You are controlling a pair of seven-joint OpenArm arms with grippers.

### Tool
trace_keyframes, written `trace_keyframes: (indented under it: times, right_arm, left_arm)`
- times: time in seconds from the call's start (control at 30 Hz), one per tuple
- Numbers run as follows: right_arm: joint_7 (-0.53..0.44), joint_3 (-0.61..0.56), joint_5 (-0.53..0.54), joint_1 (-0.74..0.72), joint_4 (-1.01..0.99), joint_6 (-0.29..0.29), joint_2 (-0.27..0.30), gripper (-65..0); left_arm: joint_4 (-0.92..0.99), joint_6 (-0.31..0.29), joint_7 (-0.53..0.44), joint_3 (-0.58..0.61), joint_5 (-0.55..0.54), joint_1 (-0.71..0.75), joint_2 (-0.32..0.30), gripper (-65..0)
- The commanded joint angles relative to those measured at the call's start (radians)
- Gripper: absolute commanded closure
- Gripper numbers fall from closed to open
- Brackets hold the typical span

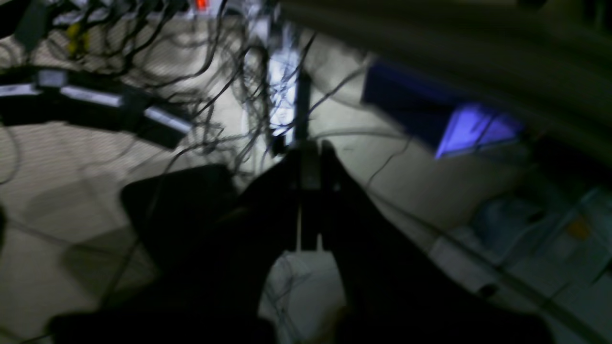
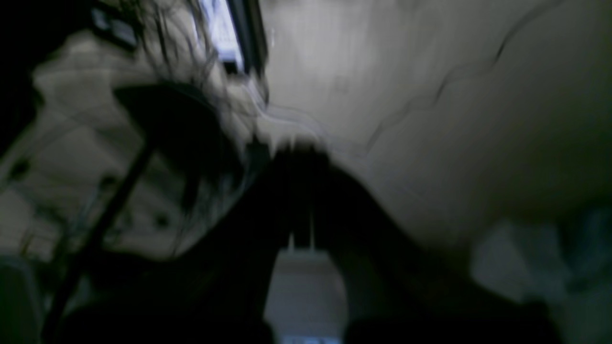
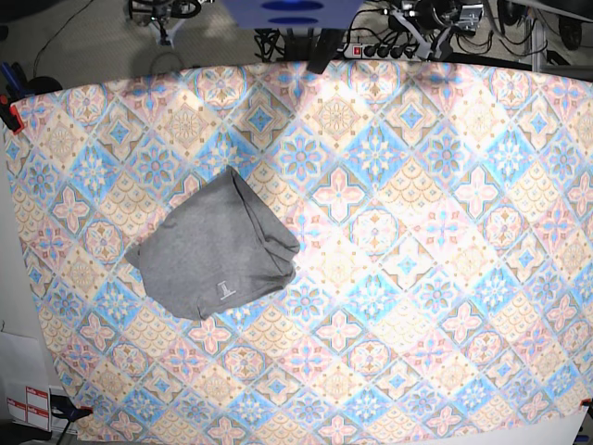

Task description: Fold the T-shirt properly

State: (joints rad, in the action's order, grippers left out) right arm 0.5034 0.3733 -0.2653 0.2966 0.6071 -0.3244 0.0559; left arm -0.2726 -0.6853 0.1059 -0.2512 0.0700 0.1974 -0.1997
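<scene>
The grey T-shirt (image 3: 218, 246) lies bunched into a compact, roughly folded heap on the left-centre of the patterned tablecloth (image 3: 417, 232), its small white mark (image 3: 222, 287) facing up near the front edge. Neither arm reaches over the table in the base view. In the left wrist view my left gripper (image 1: 308, 148) shows dark and shut, with nothing between its fingers, aimed at a floor strewn with cables. In the blurred right wrist view my right gripper (image 2: 299, 148) is likewise shut and holds nothing. Neither wrist view shows the T-shirt.
Behind the table's far edge are a power strip with tangled cables (image 3: 371, 46) and the blue robot base (image 3: 292, 9). A blue box (image 1: 430, 114) sits on the floor in the left wrist view. Red-and-white labels (image 3: 28, 403) lie off the table's front-left corner.
</scene>
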Motion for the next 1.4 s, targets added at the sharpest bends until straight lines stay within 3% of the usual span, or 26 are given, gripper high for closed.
trace_keyframes:
  times: [0.0,0.2,0.43,0.5,0.6,0.63,0.9,1.03,1.37]
  right_arm:
    - [-0.039,0.002,-0.005,-0.023,-0.051,-0.003,0.006,-0.2]
    - [-0.208,0.006,-0.007,-0.165,-0.379,-0.003,0.008,-0.2]
    - [-0.377,0.017,-0.001,-0.265,-0.589,0.003,0.003,-0.6]
    - [-0.418,0.063,-0.001,-0.265,-0.594,0.066,0.002,-0.6]
    - [-0.493,0.100,-0.005,-0.265,-0.600,0.250,0.002,-0.6]
    - [-0.504,0.094,-0.005,-0.265,-0.602,0.285,0.002,-0.6]
    - [-0.493,0.085,-0.004,-0.265,-0.603,0.293,0.000,-0.7]
    - [-0.501,0.085,-0.004,-0.265,-0.603,0.293,-0.032,-0.7]
    - [-0.498,0.079,-0.007,-0.265,-0.603,0.293,-0.029,-0.7]
  left_arm:
    - [0.046,-0.013,-0.024,0.022,0.009,-0.017,-0.010,0.0]
    - [0.224,-0.001,-0.160,0.091,0.012,-0.118,-0.010,0.0]
    - [0.195,0.238,-0.163,0.134,0.012,-0.132,-0.016,0.0]
    - [0.175,0.302,-0.163,0.151,0.021,-0.132,-0.016,0.0]
    - [0.166,0.398,-0.163,0.194,0.049,-0.132,-0.016,0.0]
    - [0.166,0.410,-0.163,0.204,0.058,-0.132,-0.016,0.0]
    - [0.167,0.413,-0.163,0.241,0.077,-0.132,-0.011,0.0]
    - [0.169,0.413,-0.163,0.241,0.077,-0.132,-0.011,0.0]
    - [0.167,0.413,-0.163,0.235,0.067,-0.132,0.012,0.0]
